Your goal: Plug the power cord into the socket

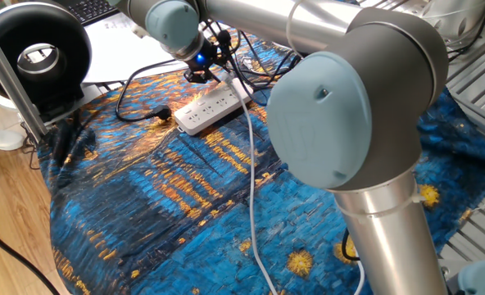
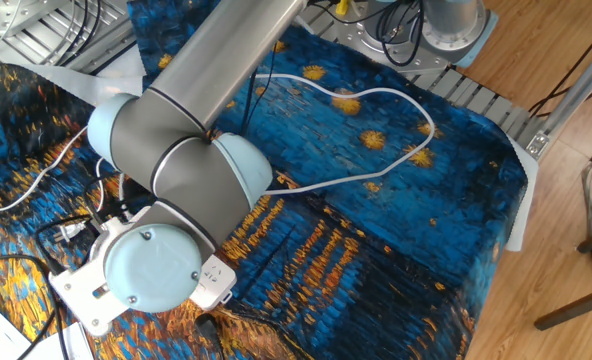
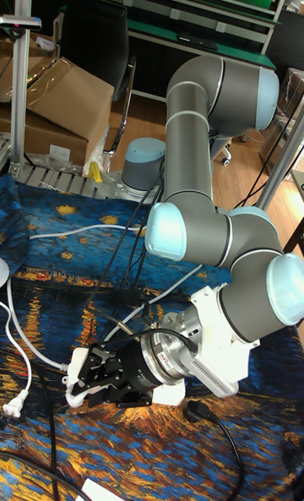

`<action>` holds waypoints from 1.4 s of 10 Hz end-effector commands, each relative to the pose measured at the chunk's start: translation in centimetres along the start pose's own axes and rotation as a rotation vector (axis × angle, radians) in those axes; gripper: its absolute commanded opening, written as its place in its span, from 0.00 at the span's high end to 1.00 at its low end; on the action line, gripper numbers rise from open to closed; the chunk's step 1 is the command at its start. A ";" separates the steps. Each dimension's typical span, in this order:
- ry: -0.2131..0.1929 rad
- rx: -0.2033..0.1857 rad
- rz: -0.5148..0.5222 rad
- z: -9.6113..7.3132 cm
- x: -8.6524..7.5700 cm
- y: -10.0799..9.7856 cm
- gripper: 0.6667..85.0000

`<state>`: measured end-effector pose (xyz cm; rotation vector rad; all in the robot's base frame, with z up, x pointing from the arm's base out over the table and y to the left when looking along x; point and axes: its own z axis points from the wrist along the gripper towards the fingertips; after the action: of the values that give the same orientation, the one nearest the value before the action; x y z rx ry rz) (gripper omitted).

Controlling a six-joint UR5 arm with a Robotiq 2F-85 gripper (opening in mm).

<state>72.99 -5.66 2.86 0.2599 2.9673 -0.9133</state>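
Observation:
The socket (image 1: 208, 107), a white power strip, lies slantwise on the blue-and-yellow cloth at the back of the table. My gripper (image 1: 203, 72) hangs over its far end, shut on the plug end of the pale power cord (image 1: 251, 164), which trails toward the table's front. In the tall fixed view the black fingers (image 3: 95, 362) clamp the white plug just above the cloth. In the other fixed view the cord (image 2: 376, 95) loops over the cloth, while the wrist hides the gripper and most of the strip. Whether the plug touches an outlet cannot be told.
A black cable with a black plug (image 1: 162, 113) lies left of the strip. A black round device (image 1: 36, 56) and papers sit at the back left. Another white cable with a plug (image 3: 12, 405) lies at the left. The arm's big elbow (image 1: 341, 106) fills the right.

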 end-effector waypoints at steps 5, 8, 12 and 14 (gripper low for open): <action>0.002 0.003 0.010 -0.1 0.7 -0.2 0.62; -0.007 0.031 -0.002 0.3 0.7 -0.9 0.62; -0.008 0.027 0.000 0.3 0.7 -0.7 0.62; -0.017 0.026 -0.002 0.5 0.6 -0.5 0.62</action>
<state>72.29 -6.37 2.98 0.2446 2.9412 -0.9638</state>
